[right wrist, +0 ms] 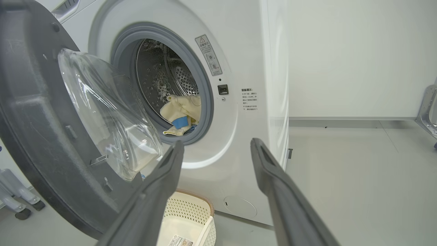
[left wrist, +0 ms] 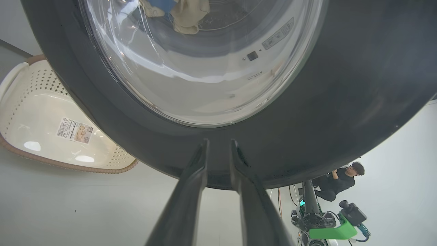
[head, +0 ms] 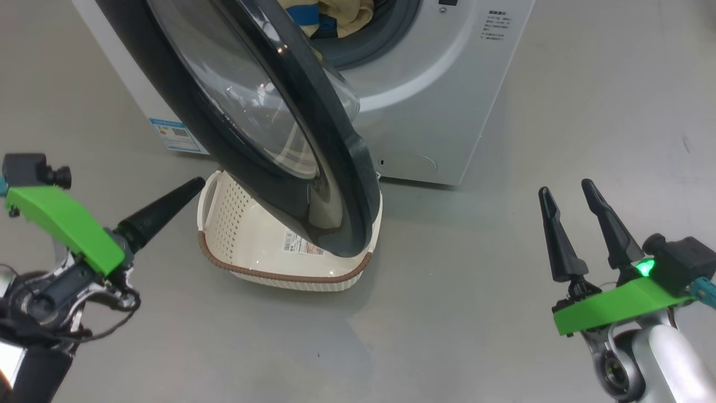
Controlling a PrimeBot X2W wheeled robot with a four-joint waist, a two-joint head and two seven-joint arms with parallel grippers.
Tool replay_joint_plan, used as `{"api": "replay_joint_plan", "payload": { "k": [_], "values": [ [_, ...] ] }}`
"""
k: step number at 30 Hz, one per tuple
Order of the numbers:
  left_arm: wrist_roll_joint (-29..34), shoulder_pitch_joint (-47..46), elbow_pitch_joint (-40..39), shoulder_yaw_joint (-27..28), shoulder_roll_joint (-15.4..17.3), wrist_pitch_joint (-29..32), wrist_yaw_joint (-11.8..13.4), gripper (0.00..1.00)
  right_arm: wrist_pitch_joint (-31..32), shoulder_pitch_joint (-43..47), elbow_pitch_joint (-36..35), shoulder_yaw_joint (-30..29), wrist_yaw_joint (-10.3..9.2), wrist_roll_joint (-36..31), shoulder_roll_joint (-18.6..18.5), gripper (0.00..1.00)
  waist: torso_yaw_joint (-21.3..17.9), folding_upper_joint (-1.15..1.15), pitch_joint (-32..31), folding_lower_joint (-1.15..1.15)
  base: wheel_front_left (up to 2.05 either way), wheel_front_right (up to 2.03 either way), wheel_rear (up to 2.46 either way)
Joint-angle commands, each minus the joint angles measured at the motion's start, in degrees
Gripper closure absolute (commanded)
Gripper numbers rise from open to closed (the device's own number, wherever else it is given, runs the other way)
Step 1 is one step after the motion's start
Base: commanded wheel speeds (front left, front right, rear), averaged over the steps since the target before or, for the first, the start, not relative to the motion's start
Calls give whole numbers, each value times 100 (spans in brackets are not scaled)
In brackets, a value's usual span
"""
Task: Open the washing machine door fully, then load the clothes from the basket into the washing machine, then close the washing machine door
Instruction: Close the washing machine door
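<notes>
Two long, tapering matt-black fingers [head: 556,240] are carried by the right gripper [head: 565,189]. Below them a bright green bracket [head: 615,305] is fitted. Just above the bracket a green lamp [head: 645,267] is lit beside a black camera block [head: 679,260] with a teal plug [head: 706,292]; under the bracket a silver-white forearm [head: 674,358] is seen. Loose black cables [head: 126,302] are seen on the left gripper [left wrist: 219,143].

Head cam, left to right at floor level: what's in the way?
left gripper → basket → right gripper. The washing machine door is left out: it hangs across the basket, so it has no clear place in the order.
</notes>
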Motion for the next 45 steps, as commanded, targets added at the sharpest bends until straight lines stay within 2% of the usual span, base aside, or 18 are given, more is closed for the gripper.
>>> {"api": "replay_joint_plan", "payload": {
  "k": [1,2,3,4,5,10,19,26,29,33,35,39,40,45],
  "values": [
    [52,-139,-143,279,301,-78,-23,63,-36,19,-161,74,9,31,-98,0,6,0,-10,0,0,0,0],
    [88,-40,-126,271,309,-214,-23,49,-36,39,-163,65,9,33,-100,0,10,0,-22,0,0,0,0],
    [102,59,-107,258,306,-343,-23,26,-36,59,-163,56,9,35,-102,0,14,0,-34,0,0,0,0],
    [93,158,-94,252,297,-465,-23,11,-36,78,-164,51,9,35,-102,0,18,0,-40,0,0,0,0],
    [123,248,-70,248,304,-610,-23,0,-36,95,-165,44,9,37,-104,0,25,0,-46,0,0,0,0],
    [286,588,39,88,345,-1302,-23,0,-36,154,-160,12,9,40,-114,0,62,0,-56,0,0,0,0],
    [562,905,202,-267,479,-2968,-23,0,-36,159,-115,1,9,68,-164,0,52,0,-121,0,0,0,0],
    [1081,1111,567,-904,757,-4441,-23,0,-36,250,-80,-35,9,92,-164,0,-18,0,-211,0,0,0,0],
    [1424,1109,833,-1085,810,-4763,-23,0,-36,281,-75,-78,9,96,-158,0,-46,0,-230,0,0,0,0],
    [2169,1079,1045,-707,611,-4824,-23,0,-36,323,-69,-155,9,99,-159,0,-57,0,-244,0,0,0,0],
    [2790,1126,1069,-380,467,-4826,-23,0,-36,344,-69,-180,9,100,-159,0,-64,0,-251,0,0,0,0],
    [3875,1311,864,239,73,-4828,-23,0,-36,369,-53,-225,9,106,-154,0,-97,0,-271,0,0,0,0],
    [3875,1311,864,239,73,-4828,-23,0,-36,369,-53,-225,9,106,-154,0,-97,0,-271,0,0,0,0],
    [4901,1531,502,644,-249,-4828,-23,0,-36,394,-48,-283,9,110,-140,0,-136,0,-279,0,0,0,0]
  ]
}}
